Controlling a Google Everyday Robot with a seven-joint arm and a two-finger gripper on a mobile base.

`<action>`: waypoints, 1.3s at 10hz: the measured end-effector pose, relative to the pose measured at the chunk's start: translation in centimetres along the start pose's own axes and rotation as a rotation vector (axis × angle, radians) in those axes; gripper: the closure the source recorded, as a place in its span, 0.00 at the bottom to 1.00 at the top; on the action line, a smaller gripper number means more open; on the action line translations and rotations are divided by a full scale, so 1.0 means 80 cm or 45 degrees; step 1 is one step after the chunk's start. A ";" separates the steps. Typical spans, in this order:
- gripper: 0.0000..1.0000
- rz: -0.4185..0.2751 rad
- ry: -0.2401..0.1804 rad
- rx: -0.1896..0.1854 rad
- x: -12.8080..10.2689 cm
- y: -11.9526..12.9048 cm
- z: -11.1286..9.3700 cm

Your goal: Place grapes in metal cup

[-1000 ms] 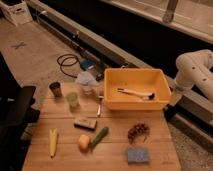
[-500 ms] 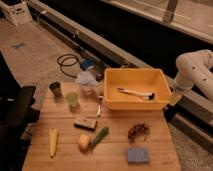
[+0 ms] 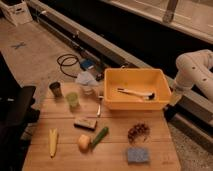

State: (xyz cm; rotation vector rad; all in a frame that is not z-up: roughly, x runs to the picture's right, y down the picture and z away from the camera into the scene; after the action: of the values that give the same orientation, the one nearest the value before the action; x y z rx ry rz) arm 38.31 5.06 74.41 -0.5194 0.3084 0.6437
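Observation:
The grapes [image 3: 138, 132], a small dark purple-brown bunch, lie on the wooden table [image 3: 112, 162] right of centre, in front of the yellow bin. At the table's far left corner the metal cup [image 3: 56, 89] stands upright, small and dark grey. My white arm [image 3: 196, 74] comes in from the right, off the table. Its gripper [image 3: 173, 98] hangs just past the bin's right end, well away from both grapes and cup, with nothing seen in it.
A yellow bin [image 3: 132, 104] holding a long utensil fills the table's back right. Beside the metal cup stands a translucent green cup [image 3: 73, 99]. A blue sponge [image 3: 137, 155], an orange fruit [image 3: 84, 142], a green vegetable [image 3: 99, 136], a yellow item [image 3: 53, 141] and a brown block [image 3: 85, 122] lie around.

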 end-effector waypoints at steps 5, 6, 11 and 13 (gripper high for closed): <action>0.37 -0.070 0.004 -0.002 -0.009 0.010 0.003; 0.37 -0.111 -0.007 -0.015 -0.021 0.024 0.003; 0.37 -0.349 -0.110 -0.103 -0.070 0.126 -0.010; 0.37 -0.478 -0.152 -0.169 -0.068 0.180 -0.016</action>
State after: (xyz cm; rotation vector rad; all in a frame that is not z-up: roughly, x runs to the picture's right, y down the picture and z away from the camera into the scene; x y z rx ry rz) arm 24.84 11.47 70.48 -0.6440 0.0513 0.3293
